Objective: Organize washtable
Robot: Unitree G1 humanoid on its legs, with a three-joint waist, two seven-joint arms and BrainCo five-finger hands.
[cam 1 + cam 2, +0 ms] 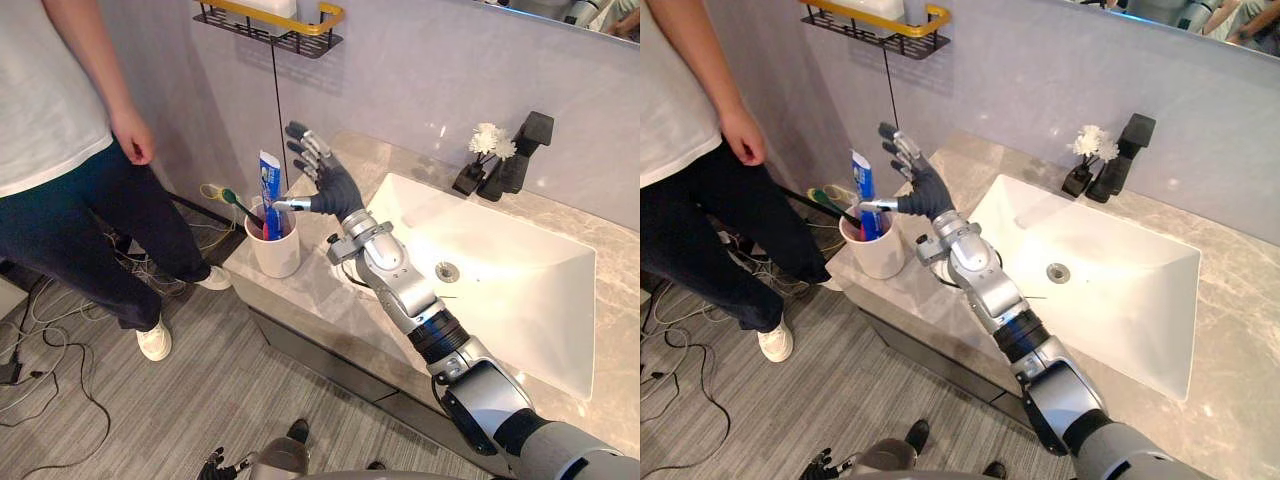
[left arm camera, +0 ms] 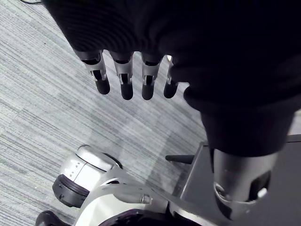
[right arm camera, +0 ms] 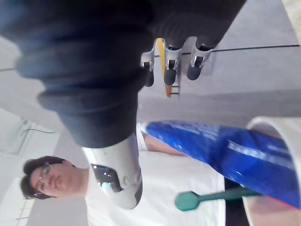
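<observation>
A white cup [image 1: 275,248] stands at the left end of the marble counter [image 1: 310,292]. A blue toothpaste tube [image 1: 270,190] and a green toothbrush [image 1: 235,203] stand upright in it. My right hand [image 1: 325,178] hovers open just right of the cup, its fingers spread upward. Its thumb points at the tube, and nothing is held. In the right wrist view the tube [image 3: 225,146] and the brush [image 3: 207,197] lie past the straight fingers [image 3: 169,61]. My left hand [image 2: 122,80] hangs low over the floor, open and holding nothing.
A white sink basin [image 1: 520,290] lies right of my arm. A black faucet [image 1: 520,155] and a small flower vase [image 1: 485,150] stand behind it. A wire shelf [image 1: 270,25] hangs on the wall above the cup. A person [image 1: 60,150] stands at the left.
</observation>
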